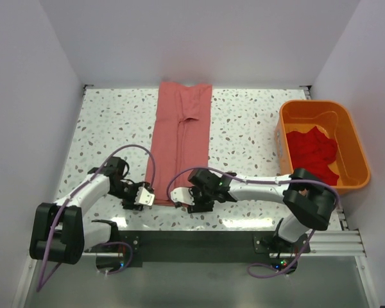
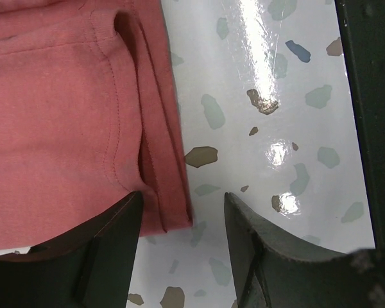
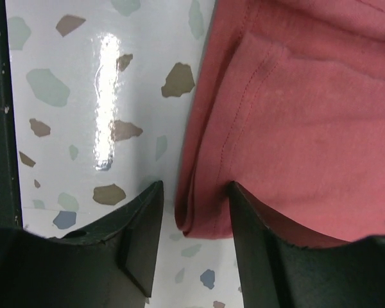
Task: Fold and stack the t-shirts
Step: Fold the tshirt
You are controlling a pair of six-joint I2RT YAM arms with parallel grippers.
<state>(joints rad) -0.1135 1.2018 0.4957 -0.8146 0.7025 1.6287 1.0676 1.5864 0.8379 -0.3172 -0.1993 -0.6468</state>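
A salmon-pink t-shirt [image 1: 179, 138] lies folded into a long strip down the middle of the table. My left gripper [image 1: 143, 196] is open at the strip's near left corner; in the left wrist view that corner [image 2: 173, 212] lies between the gripper's [image 2: 183, 221] open jaws, one finger [image 2: 96, 256] over the cloth. My right gripper [image 1: 191, 204] is open at the near right corner; in the right wrist view the folded hem [image 3: 202, 205] lies between the gripper's [image 3: 194, 205] jaws. A red t-shirt [image 1: 313, 151] lies crumpled in the orange bin [image 1: 356, 151].
The orange bin stands at the right edge of the terrazzo table [image 1: 244, 128]. The black mounting rail [image 1: 199, 244] runs along the near edge, just behind both grippers. White walls close the back and sides.
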